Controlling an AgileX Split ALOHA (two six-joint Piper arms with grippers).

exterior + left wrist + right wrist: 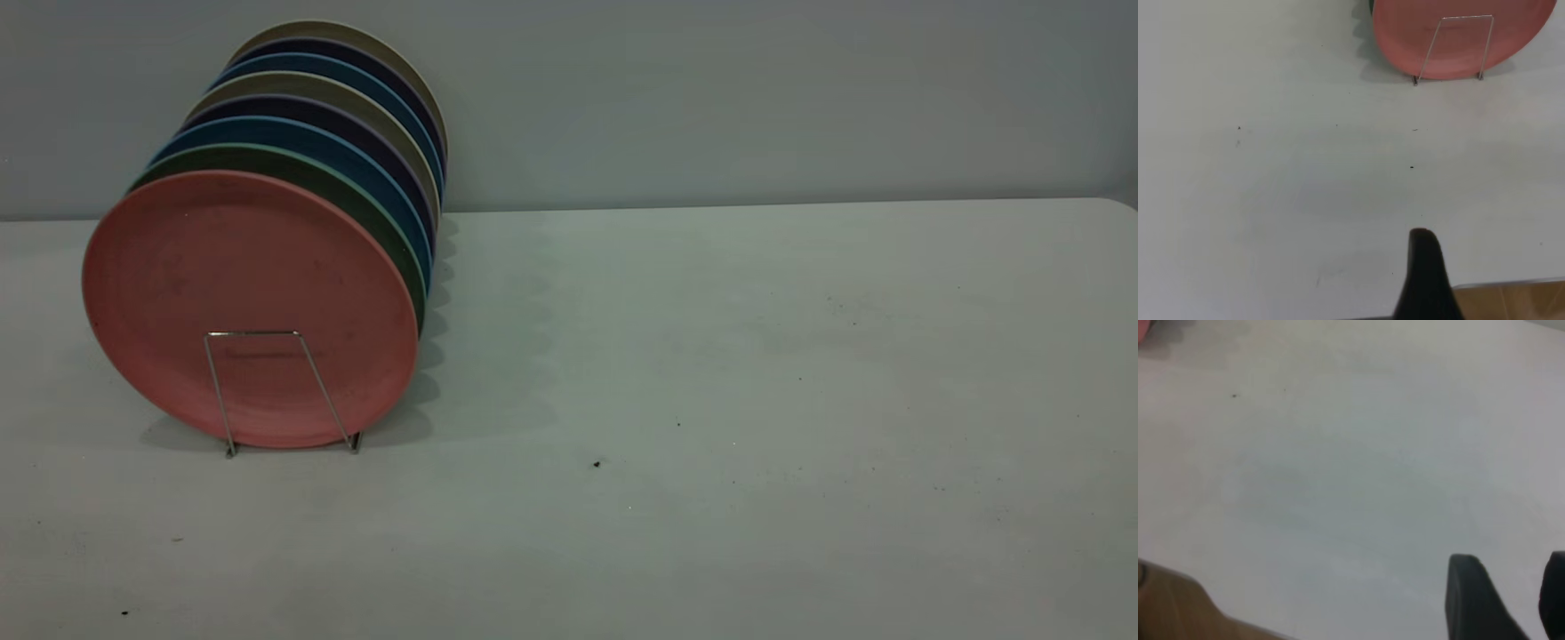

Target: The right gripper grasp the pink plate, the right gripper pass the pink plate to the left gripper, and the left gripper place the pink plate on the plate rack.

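One left gripper (1425, 280) finger shows, state unclear; right gripper (1508, 600) partly open; pink plate (240, 293) hides others.

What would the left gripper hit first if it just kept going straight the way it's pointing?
Probably nothing nearby: ahead of the left gripper lies bare table. Farther on, roughly in line, the bare table top would likely come first, though depth is unclear.

Right gripper (1508, 600) fingers partly open; left gripper (1425, 280) barely visible.
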